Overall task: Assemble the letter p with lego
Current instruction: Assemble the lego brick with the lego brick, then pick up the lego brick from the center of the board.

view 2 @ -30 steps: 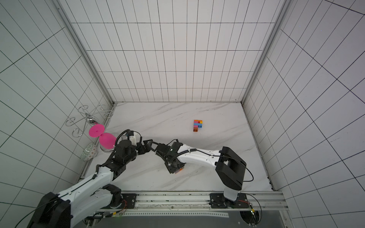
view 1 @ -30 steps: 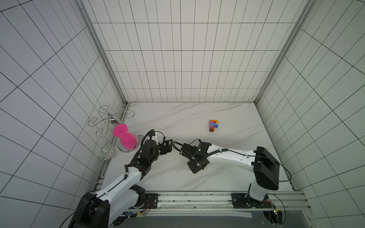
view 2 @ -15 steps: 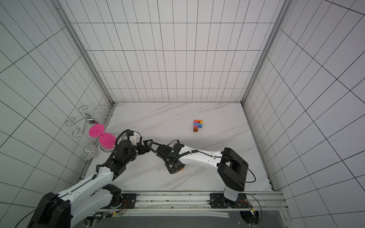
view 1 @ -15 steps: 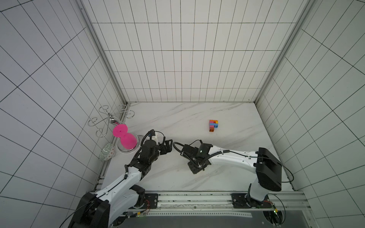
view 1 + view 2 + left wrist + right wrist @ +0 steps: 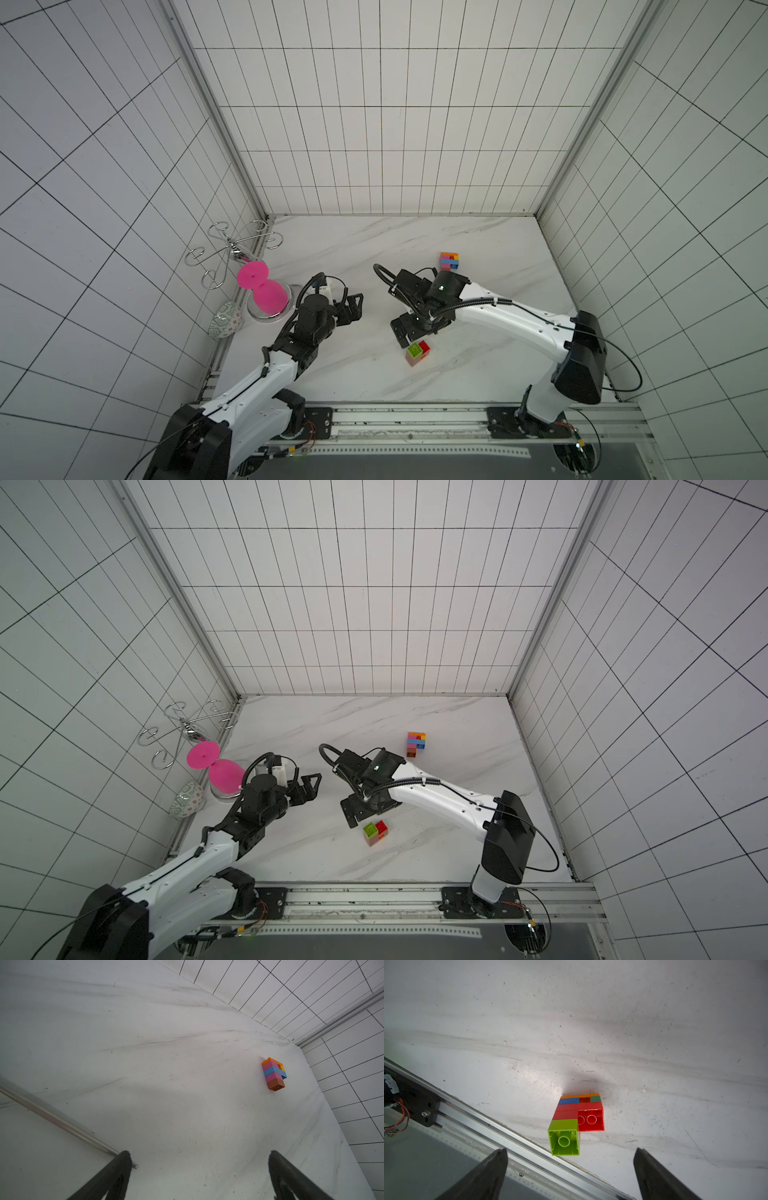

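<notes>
The right gripper (image 5: 570, 1150) had just opened wide and released the green-red lego (image 5: 417, 353), which rested free near the table's (image 5: 353, 382) front edge, perhaps a finished p, while the left gripper (image 5: 199, 1152) hung wide open and empty, well apart from the pink-blue lego (image 5: 273, 1074).

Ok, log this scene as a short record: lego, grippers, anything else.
near cluster: joined green, red, blue, orange plastic lego bricks, by the front rail
far cluster: joined orange, pink, blue, yellow, brown lego bricks, nearer the back wall
left gripper: open, empty
right gripper: open, empty, close to near cluster
other: pink hourglass-shaped cup, at the table's side edge
</notes>
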Controlling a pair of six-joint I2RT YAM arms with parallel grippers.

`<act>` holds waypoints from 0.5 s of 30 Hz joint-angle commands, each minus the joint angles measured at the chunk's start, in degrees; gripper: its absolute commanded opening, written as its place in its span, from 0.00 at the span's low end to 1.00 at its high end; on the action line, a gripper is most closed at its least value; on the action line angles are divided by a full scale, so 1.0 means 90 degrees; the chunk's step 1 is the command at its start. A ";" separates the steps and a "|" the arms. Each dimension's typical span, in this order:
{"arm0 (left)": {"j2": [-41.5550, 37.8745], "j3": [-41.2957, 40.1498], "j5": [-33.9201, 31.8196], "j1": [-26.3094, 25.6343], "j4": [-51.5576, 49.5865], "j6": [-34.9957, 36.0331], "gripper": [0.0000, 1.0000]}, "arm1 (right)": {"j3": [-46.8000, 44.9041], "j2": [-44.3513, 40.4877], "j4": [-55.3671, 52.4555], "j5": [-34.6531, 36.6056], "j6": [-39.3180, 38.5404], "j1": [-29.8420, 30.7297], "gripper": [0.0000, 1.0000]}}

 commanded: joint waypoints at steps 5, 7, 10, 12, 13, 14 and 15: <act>0.0066 -0.0057 -0.0197 0.0037 0.0162 -0.0082 0.98 | 0.1230 0.1145 -0.1681 -0.1092 -0.0955 -0.0461 0.98; 0.0033 -0.0083 -0.0199 0.0047 0.0187 -0.0094 0.98 | 0.1641 0.1602 -0.2088 -0.1202 -0.1096 -0.0466 0.98; -0.0005 -0.0102 -0.0187 0.0066 0.0195 -0.0099 0.98 | 0.2110 0.2321 -0.2534 -0.1416 -0.1397 -0.0432 0.99; -0.0028 -0.0096 -0.0206 0.0064 0.0200 -0.0093 0.98 | 0.2190 0.2639 -0.2599 -0.1403 -0.1472 -0.0403 0.98; -0.0045 -0.0109 -0.0216 0.0076 0.0195 -0.0096 0.98 | 0.2199 0.2767 -0.2605 -0.1425 -0.1501 -0.0402 0.99; -0.0054 -0.0108 -0.0214 0.0076 0.0187 -0.0098 0.98 | 0.2214 0.2894 -0.2628 -0.1470 -0.1531 -0.0402 0.99; -0.0061 -0.0108 -0.0216 0.0076 0.0189 -0.0098 0.98 | 0.2247 0.3019 -0.2657 -0.1493 -0.1562 -0.0384 0.98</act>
